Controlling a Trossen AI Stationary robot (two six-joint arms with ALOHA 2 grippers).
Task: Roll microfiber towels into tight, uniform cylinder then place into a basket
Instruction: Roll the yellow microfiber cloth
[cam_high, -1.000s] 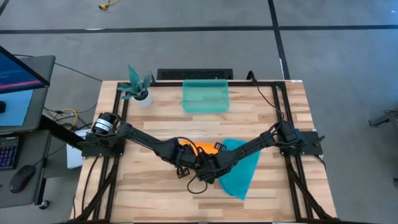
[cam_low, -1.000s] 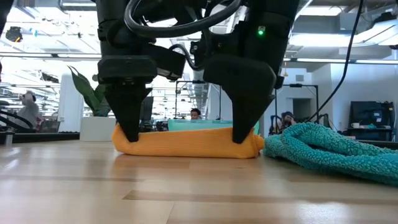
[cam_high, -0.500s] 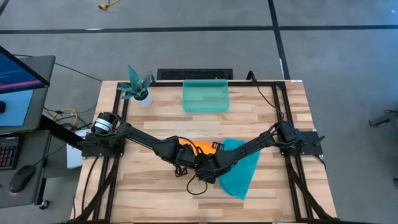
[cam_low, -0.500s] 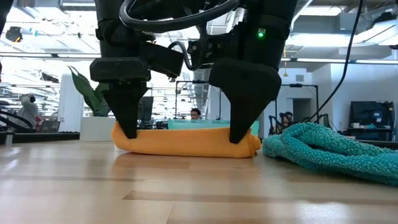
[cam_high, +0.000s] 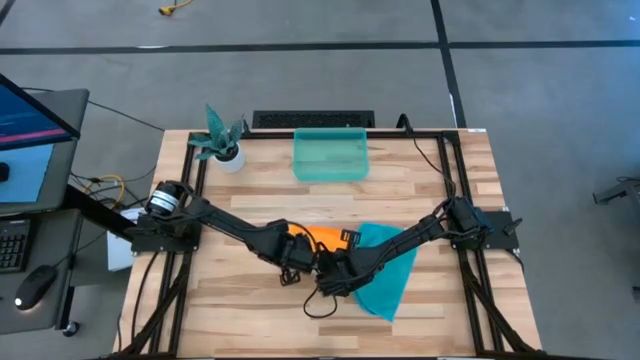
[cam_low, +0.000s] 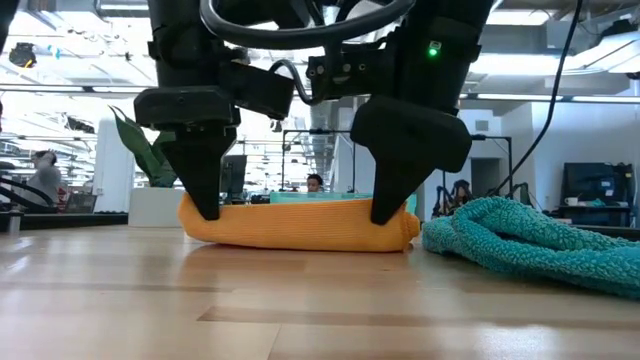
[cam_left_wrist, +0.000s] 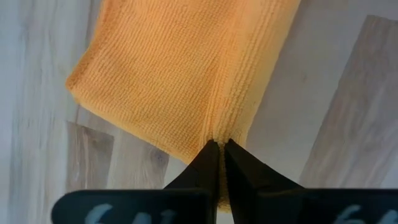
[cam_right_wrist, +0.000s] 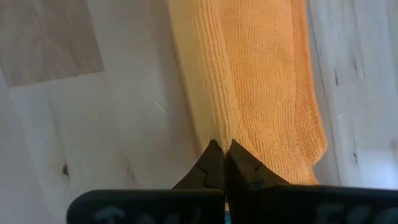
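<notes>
Pale butcher-block bench (cam_high: 250, 300), wood strips in light and tan tones, smooth and faintly glossy, framed by dark rails. Near its middle, orange towel (cam_low: 300, 222): fine ribbed microfibre knit, folded or rolled into a long low loaf with rounded ends, lying flat on the wood. Left hand (cam_left_wrist: 219, 149) pinched closed on the hemmed edge at one end of that towel, slim dark fingertips meeting in a wedge over the thicker stitched border. Right hand (cam_right_wrist: 219, 150) likewise closed, nipping the folded edge at the other end, fabric bunched into a small ridge at the tips. Seen from bench height, both hands slanting down and in towards each other like blunt black wedges onto the top of the roll. Just beside the orange towel, touching or nearly so, teal towel (cam_low: 530, 245): plusher, loopy nap, lying rumpled in soft folds, partly under the right arm from above. Toward the far edge, well apart from both cloths, translucent teal-green basket (cam_high: 331, 155): rectangular, low-walled, smooth plastic. Near a far corner, small potted plant (cam_high: 222, 141) with spiky teal leaves in a white pot.
</notes>
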